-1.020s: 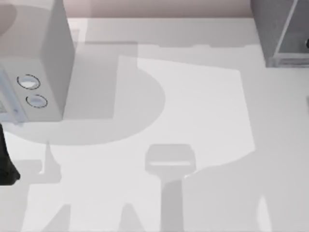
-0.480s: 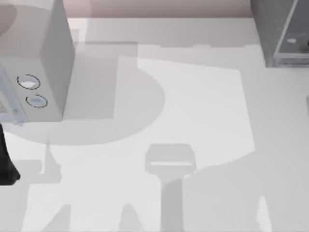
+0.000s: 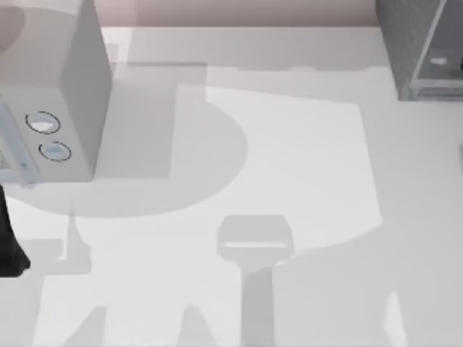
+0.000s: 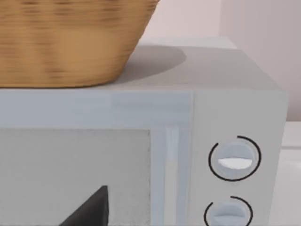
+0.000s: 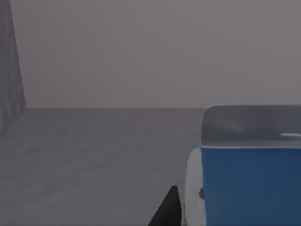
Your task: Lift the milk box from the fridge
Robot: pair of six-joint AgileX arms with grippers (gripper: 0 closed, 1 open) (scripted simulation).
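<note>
The milk box, a blue-and-white carton with a pale top, is inside the fridge, close to the right wrist camera. My right gripper is around it, and one black finger lies against its white side. From above, the fridge stands at the table's far right corner. A pale patch shows through its framed panel, which I take for the milk box. My left arm is parked at the left edge.
A light grey microwave with two round dials stands at the far left. A wicker basket sits on top of it. The tip of one left finger shows in front of the microwave door.
A pale patch has appeared behind the fridge panel in the top view and grown slightly. The left arm has not moved.
</note>
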